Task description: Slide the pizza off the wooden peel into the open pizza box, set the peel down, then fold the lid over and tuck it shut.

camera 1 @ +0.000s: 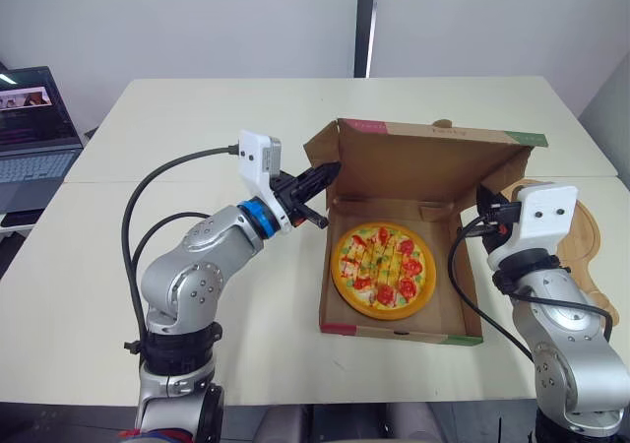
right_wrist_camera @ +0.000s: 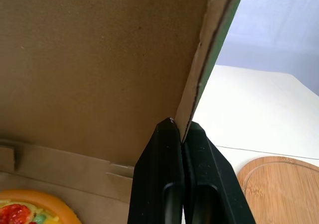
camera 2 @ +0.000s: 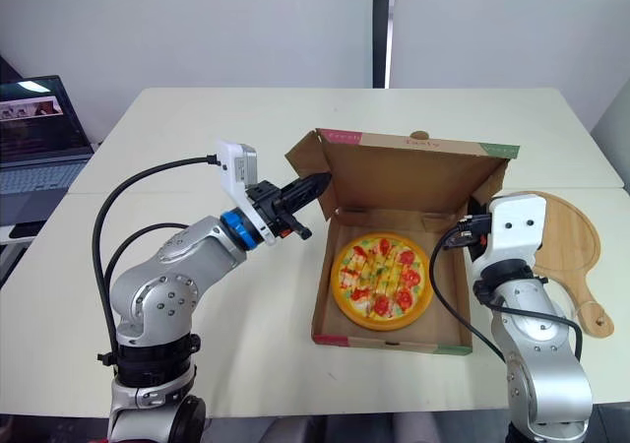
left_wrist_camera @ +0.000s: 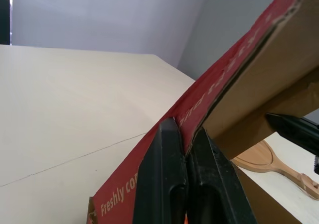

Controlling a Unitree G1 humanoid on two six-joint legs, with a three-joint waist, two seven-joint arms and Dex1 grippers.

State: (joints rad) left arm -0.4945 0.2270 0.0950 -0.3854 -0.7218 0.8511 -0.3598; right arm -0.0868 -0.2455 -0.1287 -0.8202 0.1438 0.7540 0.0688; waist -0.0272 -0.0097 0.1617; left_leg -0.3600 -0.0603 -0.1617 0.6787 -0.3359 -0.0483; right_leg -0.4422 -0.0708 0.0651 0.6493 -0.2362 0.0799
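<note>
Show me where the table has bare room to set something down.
Free: the table behind the pizza box, and its far-left corner toward the laptop. Crowded: the right side, where the peel lies beside the box.

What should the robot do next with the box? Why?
Probably swing the lid down over the pizza: it lies in the box, the peel is down, and the left gripper and right gripper each pinch a lid edge.

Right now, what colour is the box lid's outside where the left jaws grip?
The lid is red with pale lettering there; left wrist view shows it best.
</note>
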